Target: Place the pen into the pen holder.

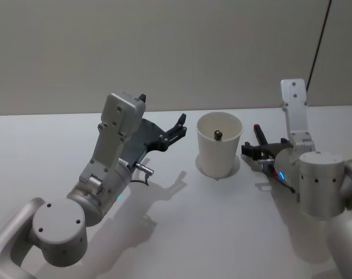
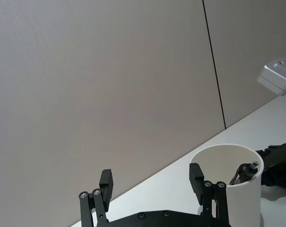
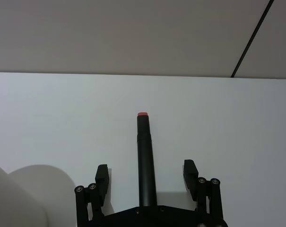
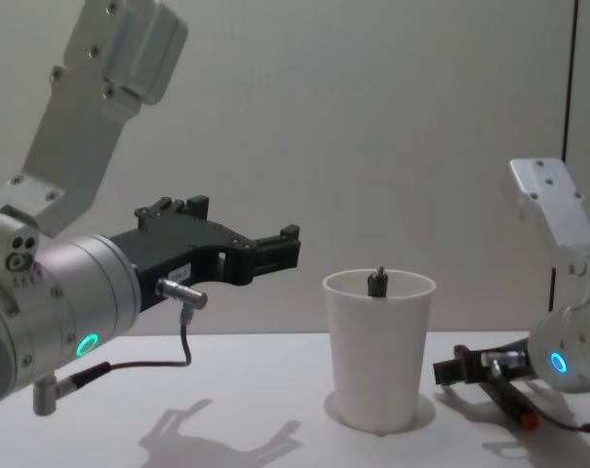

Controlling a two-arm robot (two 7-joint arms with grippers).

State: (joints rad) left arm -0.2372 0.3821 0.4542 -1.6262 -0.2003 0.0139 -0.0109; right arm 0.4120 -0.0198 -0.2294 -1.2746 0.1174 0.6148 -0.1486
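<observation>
The pen holder [image 1: 219, 152] is a white paper cup standing upright mid-table, also in the chest view [image 4: 380, 356] and the left wrist view [image 2: 228, 189]. A dark pen [image 1: 218, 135] leans inside it, its end just above the rim [image 4: 377, 281]. A second black pen [image 3: 145, 151] with a red end lies flat on the table to the right of the cup. My right gripper [image 3: 146, 174] rests low around it, open, with its fingers clear of the pen on both sides. My left gripper [image 1: 162, 110] hangs open and empty in the air left of the cup [image 4: 246, 222].
The white table [image 1: 181, 232] runs back to a plain grey wall. A dark seam runs down the wall at the back right. Free surface lies in front of the cup and to its left.
</observation>
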